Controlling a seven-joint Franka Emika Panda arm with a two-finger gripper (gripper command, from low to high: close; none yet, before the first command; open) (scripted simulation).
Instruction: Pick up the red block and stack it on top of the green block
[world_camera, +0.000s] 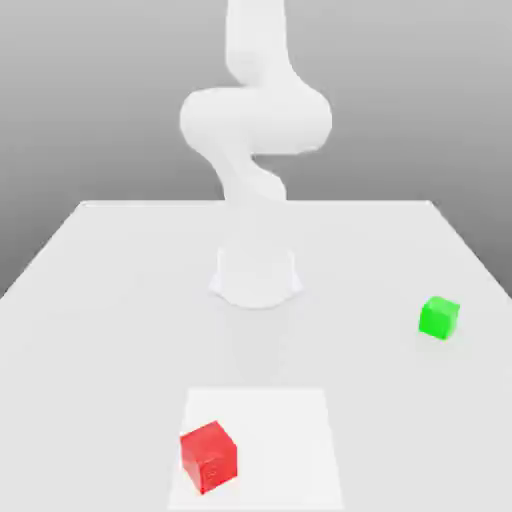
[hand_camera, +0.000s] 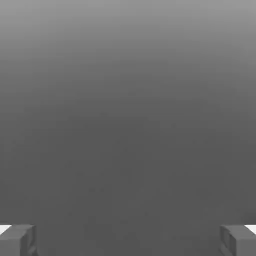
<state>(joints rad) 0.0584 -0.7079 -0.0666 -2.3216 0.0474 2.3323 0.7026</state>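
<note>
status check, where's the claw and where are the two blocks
Claw open, nothing between fingers. Red block on the table near front edge, untouched. Green block apart, toward the exterior view's right. Nothing on or between them.

Light is bright and even, washing the white arm (world_camera: 255, 130) almost featureless. The table (world_camera: 100, 300) glows pale, with a faint shadow beside the green block (world_camera: 439, 317). The backdrop grades from light to dark grey.

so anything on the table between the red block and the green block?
Nothing visible. The red block sits near the front edge on a lighter patch; the green block sits apart, further back toward the exterior view's right. The table between them is bare. The end effector fingers are spread wide.
</note>
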